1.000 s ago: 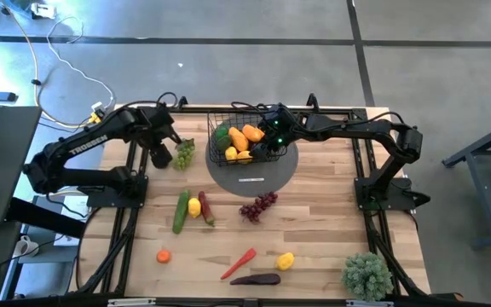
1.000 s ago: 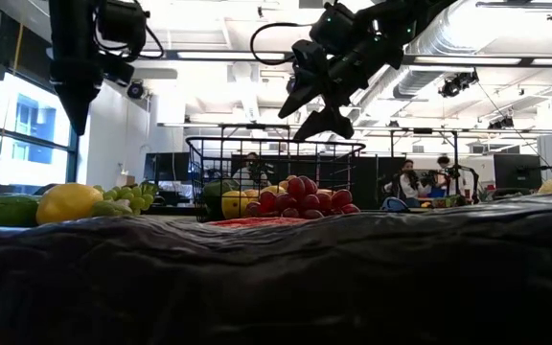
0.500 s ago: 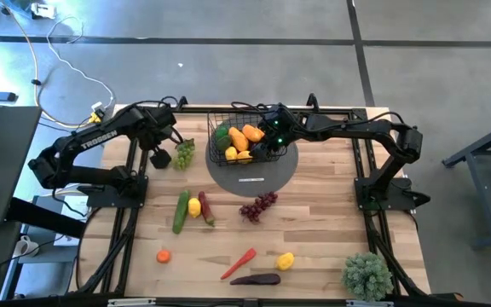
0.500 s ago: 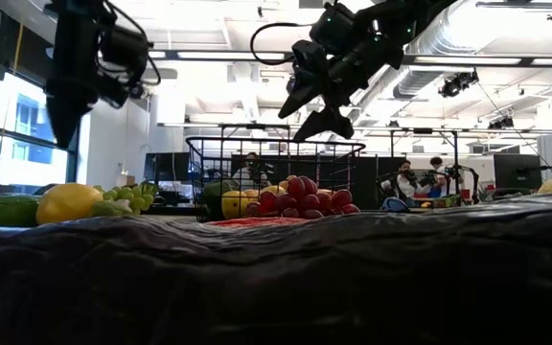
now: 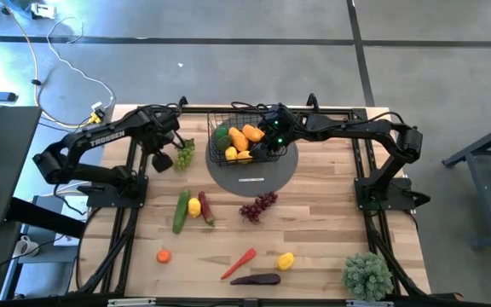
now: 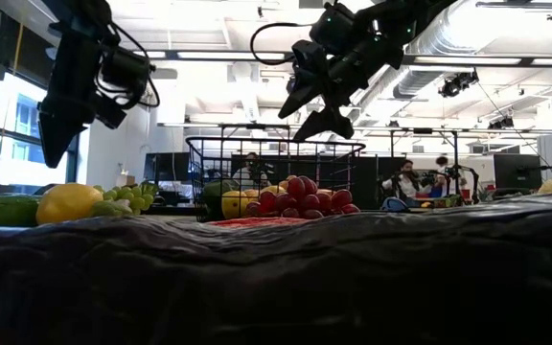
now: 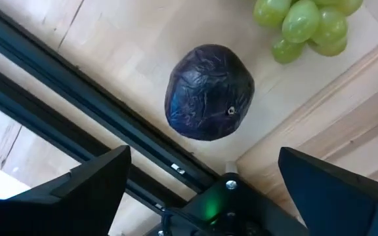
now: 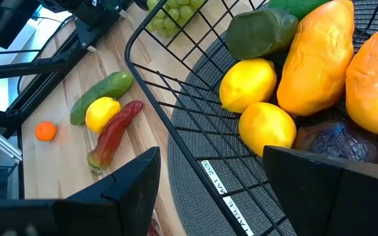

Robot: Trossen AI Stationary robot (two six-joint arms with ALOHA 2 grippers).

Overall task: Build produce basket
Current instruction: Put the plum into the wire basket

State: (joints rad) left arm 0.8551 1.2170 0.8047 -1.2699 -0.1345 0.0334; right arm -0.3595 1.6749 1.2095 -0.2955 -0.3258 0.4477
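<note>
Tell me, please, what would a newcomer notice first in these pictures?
First, the black wire basket on the grey mat at the table's far middle, already holding lemons and orange fruit, with the right gripper over it. Next, the left gripper, open, above a dark purple ball beside the green grapes. More produce lies scattered nearer the front, and a bushy plant stands in the near right corner.

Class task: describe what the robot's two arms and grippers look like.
Both arms are dark, jointed and slim, with black cables looping along them. The left arm carries white lettering on its side. Each gripper, left and right, has two flat dark fingers; a green light glows near each wrist.
</note>
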